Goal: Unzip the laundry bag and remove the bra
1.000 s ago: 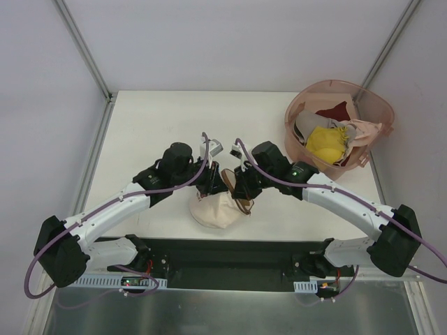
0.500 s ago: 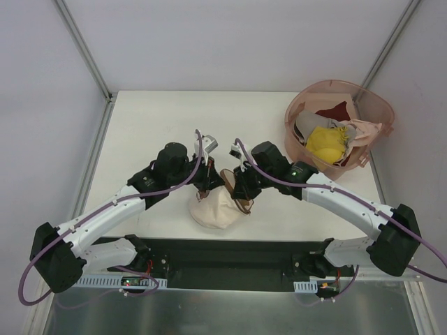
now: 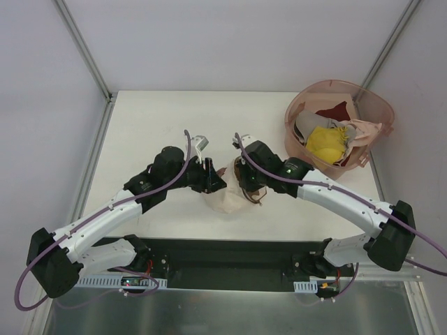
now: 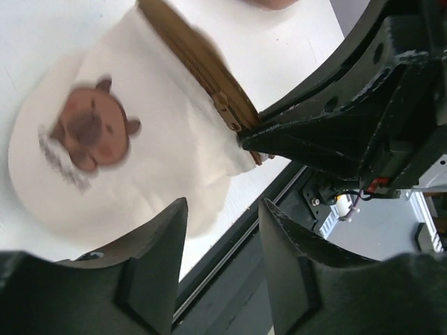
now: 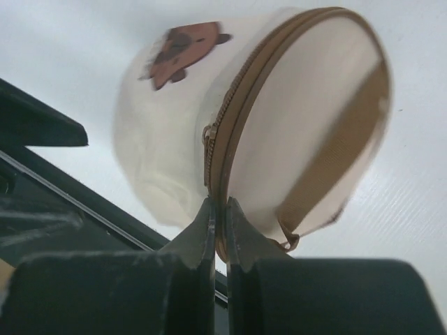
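Note:
The laundry bag (image 3: pixel 225 201) is a small cream pouch with a brown bear print (image 4: pixel 87 129) and brown zipper trim (image 5: pixel 234 118), lying near the table's front edge between the two arms. My right gripper (image 5: pixel 218 208) is shut on the zipper trim at the bag's lower rim; from above it (image 3: pixel 249 191) sits on the bag's right side. My left gripper (image 4: pixel 222 213) is open with nothing between its fingers, just left of the bag (image 4: pixel 147 160), and its tips (image 3: pixel 214 183) hover at the bag's upper left. The zipper looks closed. The bra is hidden.
A large pink translucent basket (image 3: pixel 378 110) stands at the back right, holding a yellow garment (image 3: pixel 325 143), a dark red cloth (image 3: pixel 335 110) and pale fabric draped over its rim. The table's black front rail (image 3: pixel 223 251) runs just below the bag.
My left gripper closed, then opened and came off the bag, drawing back to the left. The right gripper kept its hold and the bag shifted slightly right and away from the front edge.

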Robot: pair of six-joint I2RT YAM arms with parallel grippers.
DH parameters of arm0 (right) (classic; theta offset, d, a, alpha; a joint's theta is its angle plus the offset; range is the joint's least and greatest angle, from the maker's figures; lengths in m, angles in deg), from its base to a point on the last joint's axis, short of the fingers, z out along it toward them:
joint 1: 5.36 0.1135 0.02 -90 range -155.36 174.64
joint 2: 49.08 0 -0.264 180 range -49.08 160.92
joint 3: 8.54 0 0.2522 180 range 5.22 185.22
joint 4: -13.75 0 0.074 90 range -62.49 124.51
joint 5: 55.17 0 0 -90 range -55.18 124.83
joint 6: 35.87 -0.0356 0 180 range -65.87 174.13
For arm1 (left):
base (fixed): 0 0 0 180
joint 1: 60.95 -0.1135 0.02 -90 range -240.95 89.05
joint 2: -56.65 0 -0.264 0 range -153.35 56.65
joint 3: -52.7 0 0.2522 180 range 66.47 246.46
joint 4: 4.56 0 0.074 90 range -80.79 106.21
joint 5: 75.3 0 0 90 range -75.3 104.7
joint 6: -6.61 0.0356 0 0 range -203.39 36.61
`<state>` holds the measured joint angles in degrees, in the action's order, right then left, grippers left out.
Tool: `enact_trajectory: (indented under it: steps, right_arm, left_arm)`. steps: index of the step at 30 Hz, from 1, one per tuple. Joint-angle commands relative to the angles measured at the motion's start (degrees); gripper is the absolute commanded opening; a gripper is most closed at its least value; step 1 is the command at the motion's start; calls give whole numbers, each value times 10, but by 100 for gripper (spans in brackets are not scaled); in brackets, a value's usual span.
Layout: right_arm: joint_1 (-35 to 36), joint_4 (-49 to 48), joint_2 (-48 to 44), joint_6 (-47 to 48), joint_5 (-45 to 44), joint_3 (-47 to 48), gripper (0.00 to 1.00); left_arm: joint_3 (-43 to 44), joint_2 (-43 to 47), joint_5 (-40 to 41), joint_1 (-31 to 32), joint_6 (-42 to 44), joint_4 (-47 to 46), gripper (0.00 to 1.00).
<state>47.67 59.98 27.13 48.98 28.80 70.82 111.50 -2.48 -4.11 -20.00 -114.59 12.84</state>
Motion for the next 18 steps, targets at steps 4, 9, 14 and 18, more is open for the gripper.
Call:
enact_trajectory:
  steps: [4, 9, 14, 18]
  right_arm:
    - [13, 24, 12, -30, -32, 16, 1]
    - [13, -21, -43, -38, 5, -2, 1]
    - [12, -28, -51, -40, 39, 0, 1]
    - [13, -30, -51, -41, 55, 1, 1]
  left_arm:
    - [0, -1, -29, 7, -47, -14, 48]
    - [1, 6, -46, 7, -69, -56, 45]
    - [5, -25, -83, 7, -89, -113, 45]
    - [13, -55, -81, 7, -84, -136, 45]
